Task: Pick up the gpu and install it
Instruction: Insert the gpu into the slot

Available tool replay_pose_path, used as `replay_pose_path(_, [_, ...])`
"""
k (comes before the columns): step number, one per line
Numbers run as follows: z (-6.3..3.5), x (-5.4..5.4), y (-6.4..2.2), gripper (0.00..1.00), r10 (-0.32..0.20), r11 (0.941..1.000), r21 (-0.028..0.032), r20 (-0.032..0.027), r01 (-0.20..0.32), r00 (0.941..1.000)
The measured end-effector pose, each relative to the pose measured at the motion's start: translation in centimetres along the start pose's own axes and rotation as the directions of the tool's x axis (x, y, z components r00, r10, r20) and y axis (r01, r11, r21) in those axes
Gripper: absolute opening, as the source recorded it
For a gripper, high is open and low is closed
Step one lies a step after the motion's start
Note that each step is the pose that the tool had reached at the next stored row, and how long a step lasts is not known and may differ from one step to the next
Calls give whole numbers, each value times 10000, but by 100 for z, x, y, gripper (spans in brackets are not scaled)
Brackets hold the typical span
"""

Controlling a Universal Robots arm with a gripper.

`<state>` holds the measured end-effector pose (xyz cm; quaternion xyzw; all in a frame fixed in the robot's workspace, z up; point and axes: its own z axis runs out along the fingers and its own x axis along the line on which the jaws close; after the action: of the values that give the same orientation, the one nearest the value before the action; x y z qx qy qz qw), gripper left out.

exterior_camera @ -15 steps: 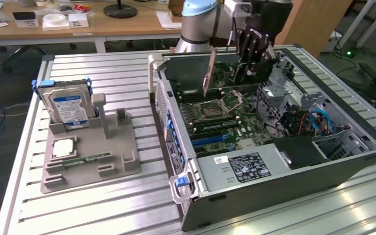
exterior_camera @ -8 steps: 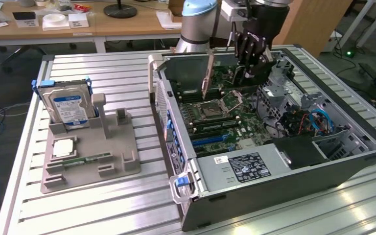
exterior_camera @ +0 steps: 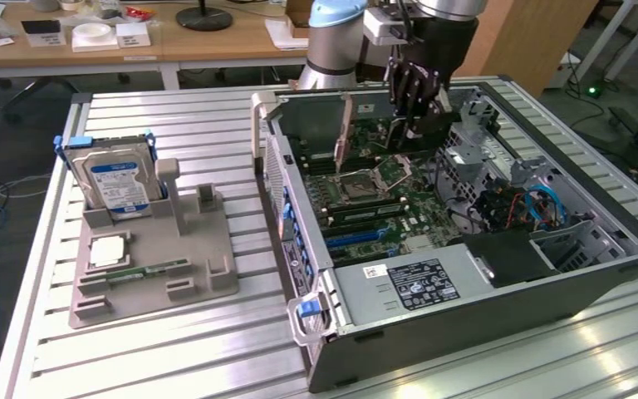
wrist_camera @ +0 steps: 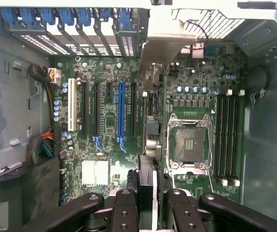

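My gripper (exterior_camera: 415, 116) hangs inside the open computer case (exterior_camera: 585, 274), above the motherboard (exterior_camera: 375, 199). It is shut on the gpu (exterior_camera: 408, 137), which it holds upright. In the wrist view the black fingers (wrist_camera: 124, 212) clamp the gpu (wrist_camera: 150, 179) from both sides; my gripper (wrist_camera: 150, 215) looks down on the card edge-on. Its silver end bracket (wrist_camera: 165, 43) points toward the case's rear slot openings with blue latches (wrist_camera: 80, 17). The card hovers above the board, beside the long blue expansion slot (wrist_camera: 120, 111) and the CPU socket (wrist_camera: 189, 142), apart from the board.
On the exterior view's left a grey fixture (exterior_camera: 186, 274) holds a silver hard drive with a blue label (exterior_camera: 120, 183), a small chip (exterior_camera: 109, 249) and a memory stick (exterior_camera: 147, 270). Case walls, cables (exterior_camera: 518, 208) and the power supply (exterior_camera: 408, 287) surround the board.
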<state>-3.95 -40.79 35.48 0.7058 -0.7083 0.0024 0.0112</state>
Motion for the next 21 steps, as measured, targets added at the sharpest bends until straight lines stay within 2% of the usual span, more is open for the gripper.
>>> replay_pose_path(3, [16, 14, 1, 28, 1, 10000, 0, 1, -1, 10000])
replay_pose_path(5, [22, 33, 0, 28, 0, 10000, -1, 33, 0, 10000])
replay_pose_path(8, [32, 52, 1, 28, -2, 10000, 0, 199, 2, 9998])
replay_pose_path(11, [34, 53, 3, 28, 0, 10000, 0, 203, 0, 9998])
replay_pose_path(18, [41, 57, 91, 28, -10, 10000, -1, 201, 10, 9998])
replay_pose_path(21, [43, 104, 92, 28, -16, 10000, -1, 200, 16, 9998])
